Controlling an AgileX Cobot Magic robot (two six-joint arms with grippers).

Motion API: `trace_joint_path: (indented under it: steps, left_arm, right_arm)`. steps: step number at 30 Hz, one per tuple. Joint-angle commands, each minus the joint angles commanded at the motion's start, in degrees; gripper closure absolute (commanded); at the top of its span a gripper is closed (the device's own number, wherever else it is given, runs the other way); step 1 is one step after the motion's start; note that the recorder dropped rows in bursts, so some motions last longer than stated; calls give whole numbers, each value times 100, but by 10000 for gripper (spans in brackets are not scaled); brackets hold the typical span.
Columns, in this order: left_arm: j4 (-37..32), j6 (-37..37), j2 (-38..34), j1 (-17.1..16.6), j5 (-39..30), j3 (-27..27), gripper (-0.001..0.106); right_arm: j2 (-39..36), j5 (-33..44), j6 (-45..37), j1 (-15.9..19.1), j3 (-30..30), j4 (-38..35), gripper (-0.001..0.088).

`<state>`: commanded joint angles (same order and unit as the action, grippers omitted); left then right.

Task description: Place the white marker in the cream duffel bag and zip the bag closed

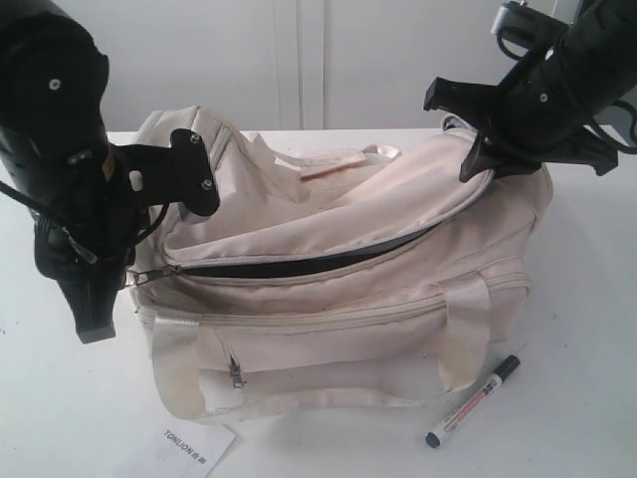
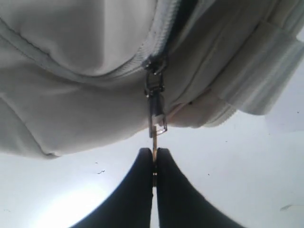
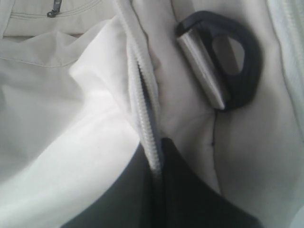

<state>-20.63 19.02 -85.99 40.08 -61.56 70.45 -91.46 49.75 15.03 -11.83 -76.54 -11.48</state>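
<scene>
The cream duffel bag (image 1: pixel 338 289) lies across the middle of the table, its curved zipper open on a dark gap (image 1: pixel 299 264). My left gripper (image 1: pixel 137 279) is at the bag's left end, shut on the metal zipper pull (image 2: pixel 156 116), which is pinched between the fingertips (image 2: pixel 142 164). My right gripper (image 1: pixel 476 164) is at the bag's upper right end, shut on the fabric edge along the zipper teeth (image 3: pixel 145 118). The white marker (image 1: pixel 476 400) with its black cap lies on the table in front of the bag's right end, away from both grippers.
A white paper tag (image 1: pixel 194 448) lies on the table at the bag's front left. A black D-ring (image 3: pixel 232 61) sits on the bag close to the right fingers. Satin strap handles (image 1: pixel 463 329) hang over the bag's front. A white wall stands behind the table.
</scene>
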Motion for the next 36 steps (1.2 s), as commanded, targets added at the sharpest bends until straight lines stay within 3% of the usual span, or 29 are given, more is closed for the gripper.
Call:
trace_joint_path:
  steps: [5,31,33,36]
  left_arm:
    - [-500,-457,0,0,-214,0,1053]
    - [-205,-526,0,0,58,0,1053]
    - [-182,-526,0,0,58,0,1053]
    - [-149,-526,0,0,58,0,1053]
  right_arm:
    - [0,12,0,0,0,138,868]
    - [0,129,21,0,0,139,862]
    - [0,129,21,0,0,139,806]
    - [0,129,21,0,0,128,655]
